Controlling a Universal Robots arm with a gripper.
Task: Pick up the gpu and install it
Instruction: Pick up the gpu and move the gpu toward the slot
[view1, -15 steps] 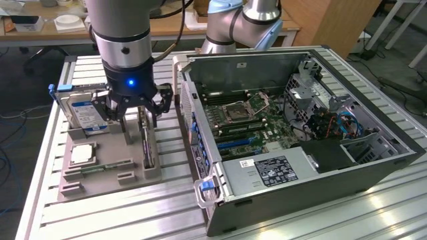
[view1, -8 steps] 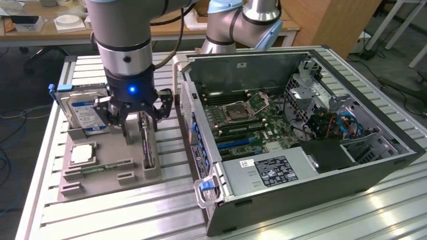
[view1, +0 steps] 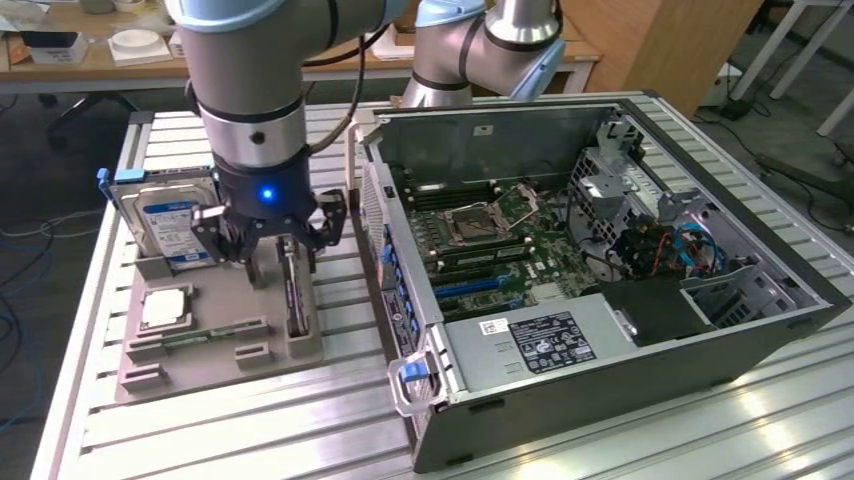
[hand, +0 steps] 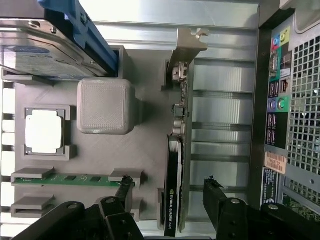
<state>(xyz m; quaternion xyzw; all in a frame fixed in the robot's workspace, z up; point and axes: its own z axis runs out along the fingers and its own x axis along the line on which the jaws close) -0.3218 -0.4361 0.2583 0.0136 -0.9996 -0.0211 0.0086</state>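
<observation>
Now the black gripper (view1: 267, 248) (hand: 167, 181), spread wide, straddles the thin black-faced gpu card (view1: 296, 300) (hand: 175, 165), upright along one edge of the grey tray (view1: 200, 372) (hand: 145, 150). Likely light, stiff, fragile: grip its flat faces.

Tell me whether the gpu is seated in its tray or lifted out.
Seated in. The gpu stands on edge in a slot of the grey tray, with the open jaws either side, not touching it.

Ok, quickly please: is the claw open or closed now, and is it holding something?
Claw: open, one finger on each side of the gpu, holding nothing.
</observation>
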